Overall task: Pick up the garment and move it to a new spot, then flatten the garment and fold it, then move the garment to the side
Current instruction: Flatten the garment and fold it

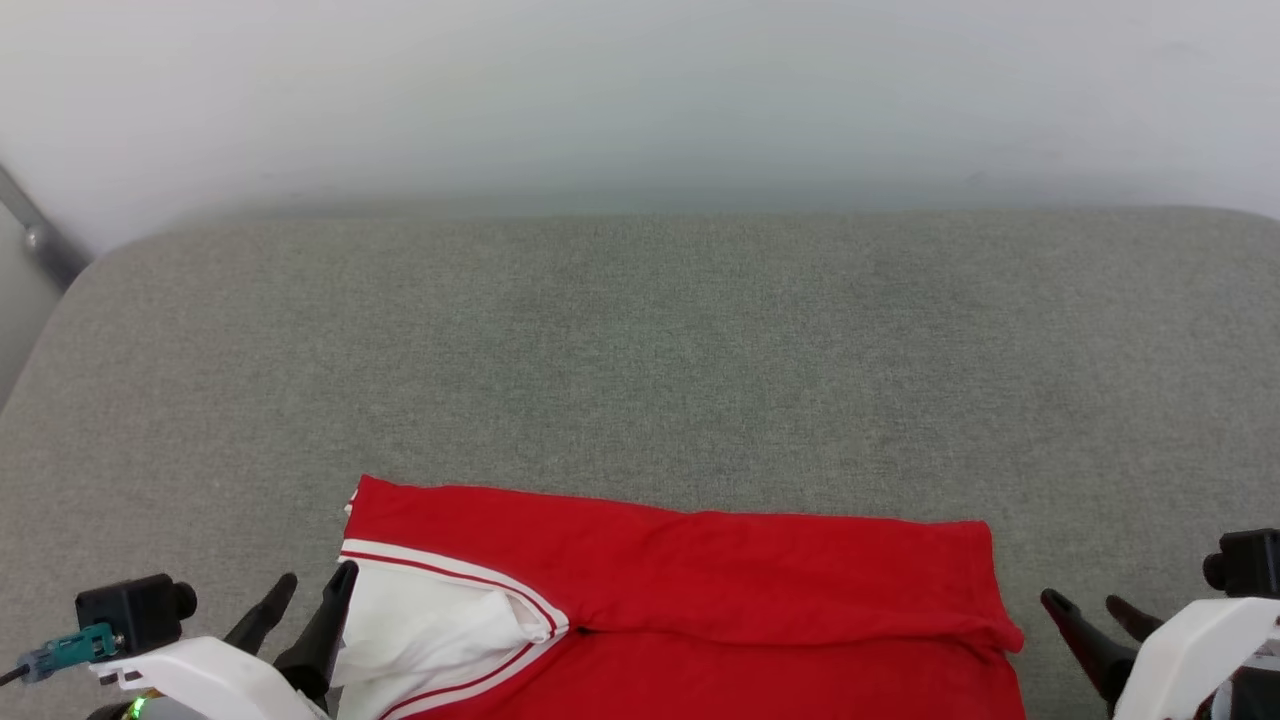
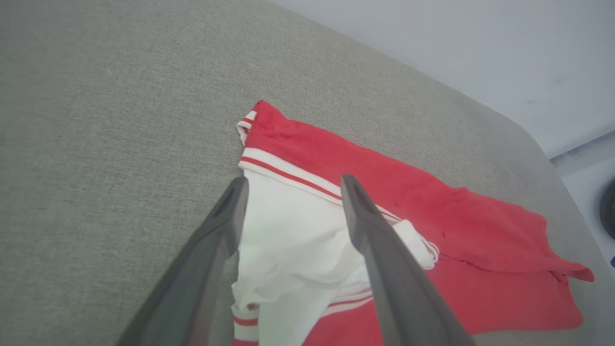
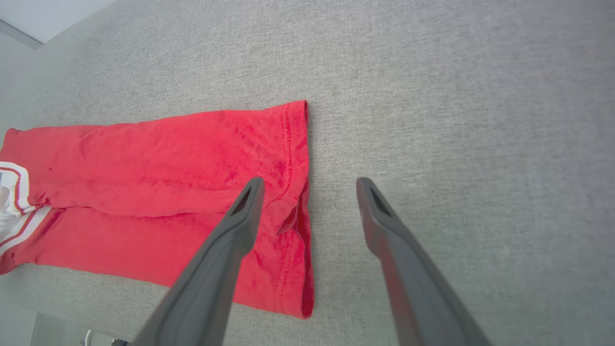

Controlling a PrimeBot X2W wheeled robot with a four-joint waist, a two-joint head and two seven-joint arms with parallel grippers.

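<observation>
The red garment (image 1: 700,580) lies folded lengthwise into a long strip at the near edge of the grey cushion, its white sleeve (image 1: 430,625) with red-and-white trim tucked at the left end. Its lettering is hidden. My left gripper (image 1: 315,590) hovers open at the sleeve end; in the left wrist view its fingers straddle the white sleeve (image 2: 293,240) without closing on it. My right gripper (image 1: 1085,603) hangs open just right of the garment's hem; in the right wrist view the hem edge (image 3: 295,192) lies beside the left finger (image 3: 240,216).
A broad grey fabric surface (image 1: 640,350) stretches beyond the garment to a pale wall (image 1: 640,90). A metal bar (image 1: 40,235) runs at the far left corner. The surface's near edge drops off just below the garment in the right wrist view.
</observation>
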